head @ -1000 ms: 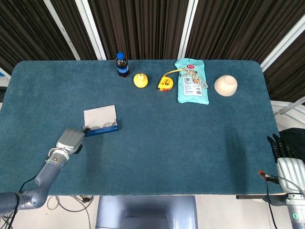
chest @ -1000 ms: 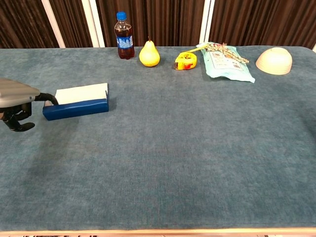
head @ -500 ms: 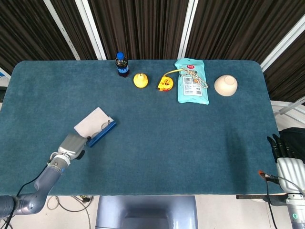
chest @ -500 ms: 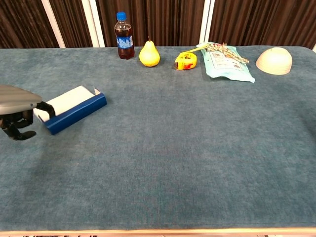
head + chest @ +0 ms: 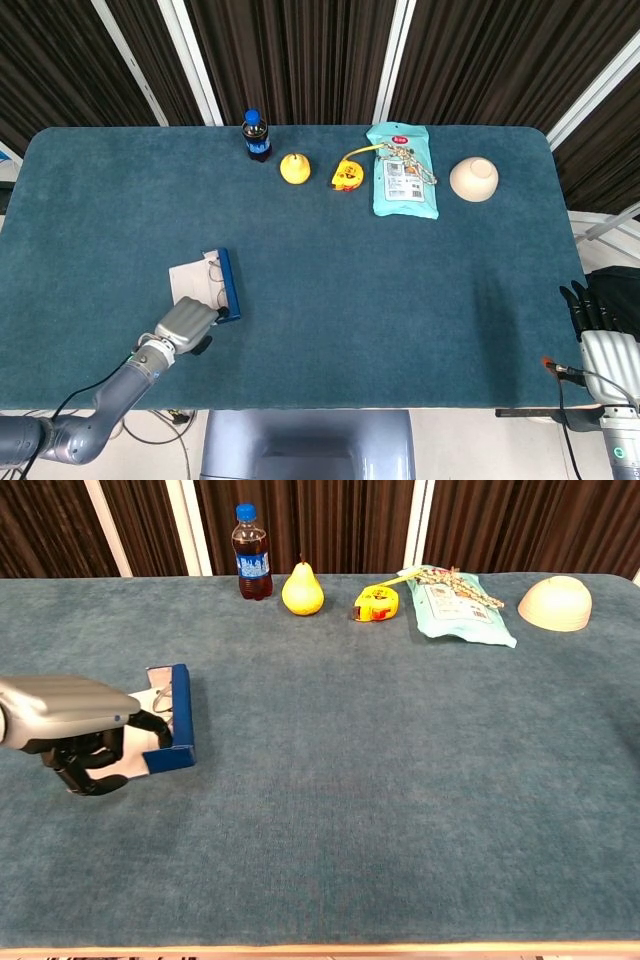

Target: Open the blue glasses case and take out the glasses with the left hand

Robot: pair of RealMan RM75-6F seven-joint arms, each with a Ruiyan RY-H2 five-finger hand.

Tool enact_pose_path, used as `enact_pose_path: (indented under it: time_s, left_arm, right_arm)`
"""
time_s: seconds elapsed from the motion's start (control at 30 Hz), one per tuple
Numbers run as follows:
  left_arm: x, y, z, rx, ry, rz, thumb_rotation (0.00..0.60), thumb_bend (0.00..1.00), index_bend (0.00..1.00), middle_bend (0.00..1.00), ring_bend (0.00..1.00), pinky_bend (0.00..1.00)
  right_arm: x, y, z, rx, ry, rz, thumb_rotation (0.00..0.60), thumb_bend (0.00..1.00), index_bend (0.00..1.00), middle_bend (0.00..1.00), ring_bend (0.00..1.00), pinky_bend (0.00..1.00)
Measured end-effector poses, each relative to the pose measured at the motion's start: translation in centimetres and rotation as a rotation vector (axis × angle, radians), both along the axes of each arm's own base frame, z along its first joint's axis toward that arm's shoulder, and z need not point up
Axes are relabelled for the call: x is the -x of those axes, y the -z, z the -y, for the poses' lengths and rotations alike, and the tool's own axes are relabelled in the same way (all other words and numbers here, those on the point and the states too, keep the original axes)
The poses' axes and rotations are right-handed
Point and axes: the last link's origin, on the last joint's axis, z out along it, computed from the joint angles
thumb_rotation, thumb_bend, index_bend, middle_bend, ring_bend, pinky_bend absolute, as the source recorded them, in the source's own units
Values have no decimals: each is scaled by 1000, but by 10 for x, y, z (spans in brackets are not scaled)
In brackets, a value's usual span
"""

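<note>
The blue glasses case [image 5: 229, 286] lies open on the table's front left, its white lid [image 5: 190, 281] flat beside the blue tray. The case now runs front to back. Inside it, the thin-framed glasses [image 5: 212, 270] show faintly. My left hand [image 5: 186, 321] is at the case's near end, with its fingers curled onto that corner. In the chest view the same hand [image 5: 72, 726] sits left of the case [image 5: 180, 718], with dark fingers [image 5: 150, 724] reaching to the blue rim; the glasses [image 5: 160, 694] lie inside. My right hand [image 5: 598, 318] hangs off the table's right front edge, holding nothing.
Along the far edge stand a cola bottle [image 5: 256, 135], a yellow pear [image 5: 294, 168], a yellow tape measure [image 5: 347, 175], a light-blue snack bag [image 5: 403, 171] and an upturned beige bowl [image 5: 474, 179]. The teal table cloth [image 5: 400, 300] spans the rest.
My left hand has moved right and toward the front edge, swinging the open case with it from lying crosswise to lying front to back. The right hand has stayed still.
</note>
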Motion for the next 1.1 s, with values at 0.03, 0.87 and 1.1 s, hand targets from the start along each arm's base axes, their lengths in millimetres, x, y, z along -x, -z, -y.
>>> enact_pose_path:
  time_s: [0.03, 0.87, 1.1]
  left_arm:
    - [-2, 0, 0, -1, 1, 9, 600, 423, 249, 892, 791, 893]
    - [-27, -6, -66, -102, 91, -65, 600, 376, 87, 897, 796, 910]
    - [-34, 6, -81, -95, 63, -162, 600, 376, 87, 897, 796, 910]
  right_arm:
    - [0, 0, 0, 0, 0, 0, 600, 167, 0, 0, 0, 214]
    - [1, 1, 1, 0, 9, 5, 600, 168, 0, 0, 0, 214]
    - [1, 1, 1, -1, 15, 8, 600, 167, 0, 0, 0, 215]
